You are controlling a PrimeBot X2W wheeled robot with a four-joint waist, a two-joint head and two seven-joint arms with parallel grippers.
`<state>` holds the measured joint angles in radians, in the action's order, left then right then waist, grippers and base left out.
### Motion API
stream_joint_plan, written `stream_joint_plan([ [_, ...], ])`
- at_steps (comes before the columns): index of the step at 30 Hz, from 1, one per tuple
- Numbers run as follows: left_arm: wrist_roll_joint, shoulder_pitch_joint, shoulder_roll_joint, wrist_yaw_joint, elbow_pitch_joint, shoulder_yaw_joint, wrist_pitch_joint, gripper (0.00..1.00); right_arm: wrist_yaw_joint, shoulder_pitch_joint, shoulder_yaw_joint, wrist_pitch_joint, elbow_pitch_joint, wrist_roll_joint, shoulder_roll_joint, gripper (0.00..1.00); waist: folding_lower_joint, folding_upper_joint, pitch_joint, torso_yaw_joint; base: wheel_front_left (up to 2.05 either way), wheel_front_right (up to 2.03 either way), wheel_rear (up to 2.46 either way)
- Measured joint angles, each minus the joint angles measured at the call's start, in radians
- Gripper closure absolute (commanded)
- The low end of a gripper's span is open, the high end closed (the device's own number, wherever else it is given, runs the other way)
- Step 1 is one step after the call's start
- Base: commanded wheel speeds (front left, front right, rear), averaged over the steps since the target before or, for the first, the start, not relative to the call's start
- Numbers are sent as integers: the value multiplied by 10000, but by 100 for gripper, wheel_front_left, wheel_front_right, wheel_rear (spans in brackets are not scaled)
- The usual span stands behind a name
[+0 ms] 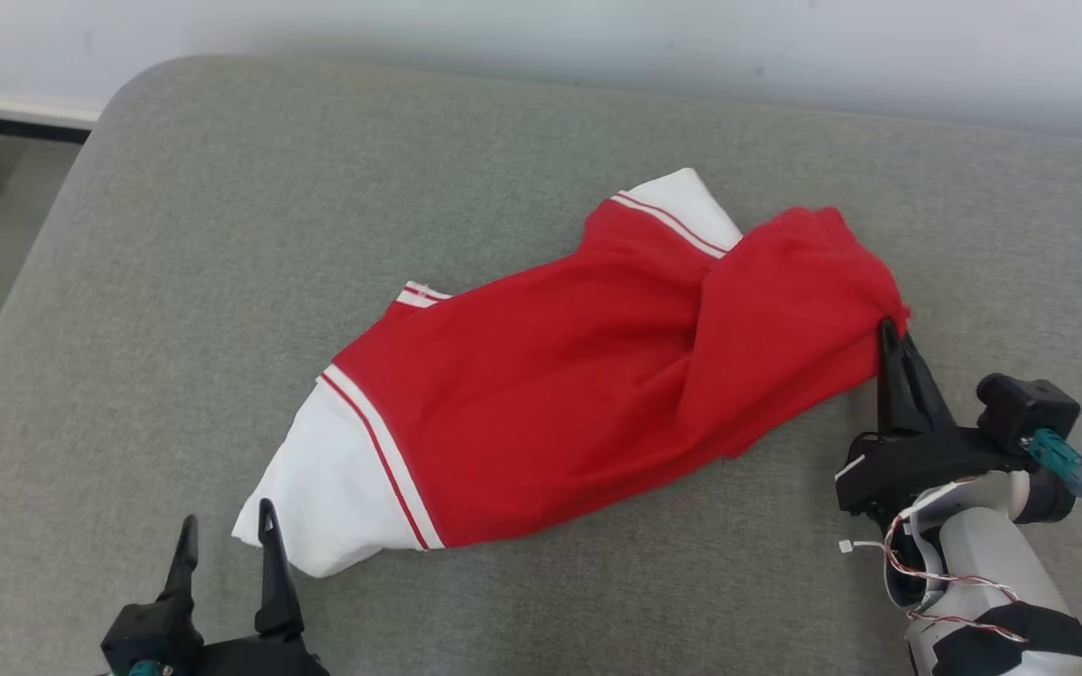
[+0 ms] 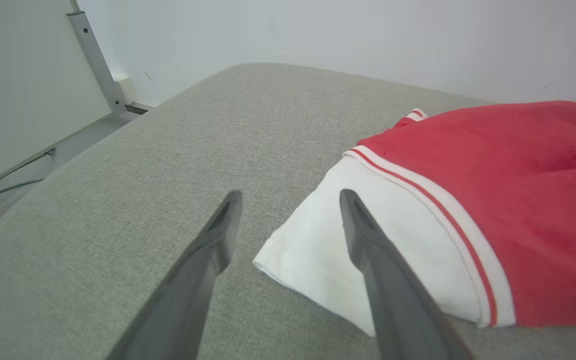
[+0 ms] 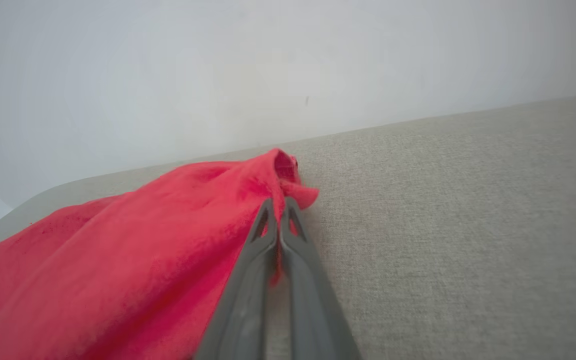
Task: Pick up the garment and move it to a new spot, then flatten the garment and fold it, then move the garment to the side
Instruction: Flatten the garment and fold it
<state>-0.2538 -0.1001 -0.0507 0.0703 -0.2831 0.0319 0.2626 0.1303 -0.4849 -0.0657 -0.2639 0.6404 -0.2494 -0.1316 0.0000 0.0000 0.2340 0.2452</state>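
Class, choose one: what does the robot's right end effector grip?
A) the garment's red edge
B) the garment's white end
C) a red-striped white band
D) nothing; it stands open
A: the right end effector is shut on a bunched red edge of the garment, away from its white end.

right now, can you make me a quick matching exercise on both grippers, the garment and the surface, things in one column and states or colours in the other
Column 1:
1 left gripper
2 right gripper
3 garment
4 padded surface

Column 2:
a grey
b shut on the red cloth's edge
c red with white, striped ends
d open

Pairs: 1-d, 2-b, 3-c, 4-a
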Motion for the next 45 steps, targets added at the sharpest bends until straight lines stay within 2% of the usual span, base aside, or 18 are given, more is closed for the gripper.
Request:
stream_joint_plan([
  [11, 355, 403, 0, -441, -226, -708, 0, 0, 0, 810, 104, 2, -2027, -711, 33, 100, -1, 0, -732, -1046, 0, 0, 0],
  [17, 380, 587, 0, -579, -470, -909, 0, 0, 0, 1161, 848, 2, -3030, -1333, -86, 100, -1, 0, -1122, -1747, 0, 0, 0],
  [21, 355, 636, -2, -612, -518, -959, 0, 0, 0, 1287, 1427, 4, -4249, -1684, -372, 100, -1, 0, -1350, -2139, 0, 0, 0],
  [27, 303, 790, 2, -589, -510, -752, 0, 0, 0, 1486, 1601, 217, -5129, -1988, -629, 98, -2, -1, -1540, -2374, 0, 0, 0],
  [29, 284, 767, 2, -616, -535, -673, 0, 0, 0, 1458, 1651, 343, -4957, -1927, -681, 93, -1, -1, -1519, -2315, 0, 0, 0],
  [30, 278, 680, -2, -623, -571, -548, 0, 0, 0, 1329, 1691, 389, -4552, -1816, -721, 94, -1, -1, -1475, -2209, 0, 0, 0],
  [31, 276, 625, 2, -627, -593, -476, 0, 0, 0, 1179, 1708, 378, -4276, -1737, -752, 100, -2, 0, -1446, -2135, 0, 0, 0],
  [33, 259, 508, 2, -625, -610, -360, 0, 0, 0, 793, 1758, 334, -3639, -1430, -851, 100, -1, 0, -1367, -1962, 0, 0, 0],
  [40, 171, 118, -2, -602, -650, 291, 0, 0, 0, -1180, 1394, 69, -491, 111, -1243, 100, 0, 0, -848, -1129, 0, 0, 0],
  [41, 165, 98, 0, -587, -648, 368, 0, 0, 0, -1488, 1204, 59, -23, 295, -1260, 86, -1, 0, -764, -999, 0, 0, 0],
  [42, 134, 86, -2, -533, -650, 414, 0, 0, 0, -1783, 1018, 40, 435, 443, -1248, 51, 0, 0, -677, -866, 0, 0, 0],
  [43, 88, 76, -6, -525, -646, 472, 0, 0, 0, -2011, 863, 35, 809, 696, -1266, 0, 0, 0, -594, -738, 0, 0, 0],
  [45, 56, 5, 0, -512, -614, 569, 0, 0, 0, -2319, 533, 38, 1150, 972, -1241, 0, 1, 1, -440, -487, 0, 0, 0],
])
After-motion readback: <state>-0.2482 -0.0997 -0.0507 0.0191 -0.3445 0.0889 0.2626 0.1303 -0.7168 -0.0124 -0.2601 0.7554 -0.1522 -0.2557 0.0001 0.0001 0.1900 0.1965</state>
